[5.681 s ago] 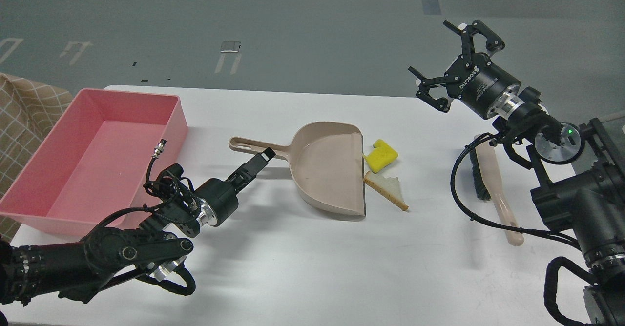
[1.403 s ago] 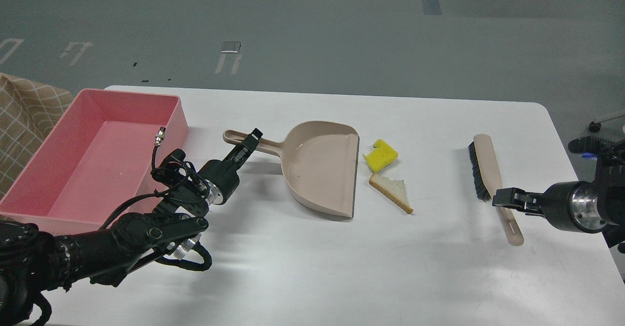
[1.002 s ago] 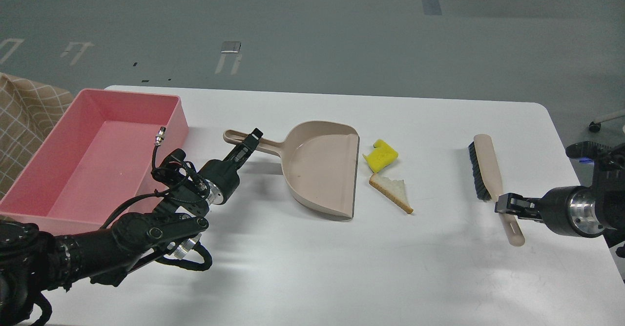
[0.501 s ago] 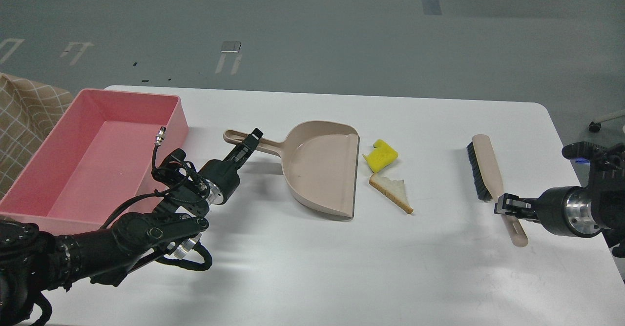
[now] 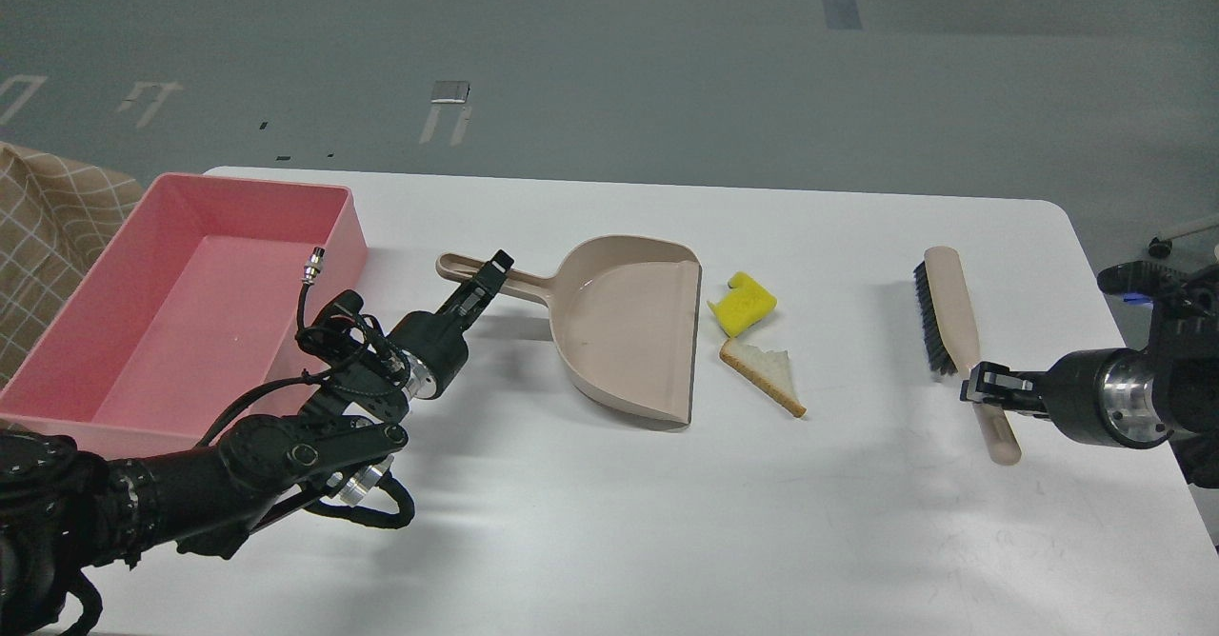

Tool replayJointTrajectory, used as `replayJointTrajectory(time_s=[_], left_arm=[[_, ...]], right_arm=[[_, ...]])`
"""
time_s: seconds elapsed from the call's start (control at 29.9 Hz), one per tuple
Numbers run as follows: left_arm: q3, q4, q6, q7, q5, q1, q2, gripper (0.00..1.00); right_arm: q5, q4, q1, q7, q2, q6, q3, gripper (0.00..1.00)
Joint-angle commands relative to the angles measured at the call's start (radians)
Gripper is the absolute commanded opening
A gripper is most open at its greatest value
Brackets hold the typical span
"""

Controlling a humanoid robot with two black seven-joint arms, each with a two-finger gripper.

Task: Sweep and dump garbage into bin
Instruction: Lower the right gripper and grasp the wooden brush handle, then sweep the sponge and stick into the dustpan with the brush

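Brush (image 5: 947, 317) and dustpan (image 5: 624, 327) are both held, ready for sweeping.
Each handle is pinched, by right end effector (image 5: 984, 390) and left end effector (image 5: 479, 286); yellow chunk (image 5: 744, 304) and bread slice (image 5: 765, 375) should be pushed slowly into the dustpan mouth (just beside them), pink bin (image 5: 181, 303) far left on the white table (image 5: 609, 522), grey floor (image 5: 609, 55) behind.

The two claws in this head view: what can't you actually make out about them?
- Left gripper: seen dark and side-on at the dustpan handle; its fingers merge, so grip is unclear.
- Right gripper: its body hides the contact with the brush handle.
- Both arms: cut off by the frame edges.
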Motion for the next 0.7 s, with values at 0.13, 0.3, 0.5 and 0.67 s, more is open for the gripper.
replayJointTrajectory(time_s=[0.13, 0.3, 0.5, 0.67], left_arm=[[0.000, 0.000, 0.000, 0.000, 0.000, -0.001, 0.000, 0.00], [0.000, 0.000, 0.000, 0.000, 0.000, -0.001, 0.000, 0.00], [0.000, 0.000, 0.000, 0.000, 0.000, -0.001, 0.000, 0.00], [0.000, 0.000, 0.000, 0.000, 0.000, -0.004, 0.000, 0.00]], right_arm=[[0.103, 0.076, -0.008, 0.000, 0.005, 0.000, 0.005, 0.00], [0.110, 0.104, -0.019, 0.000, 0.000, 0.000, 0.002, 0.00], [0.110, 0.119, -0.046, 0.000, 0.008, 0.000, -0.003, 0.00], [0.109, 0.107, -0.056, 0.000, 0.068, 0.000, -0.001, 0.00]])
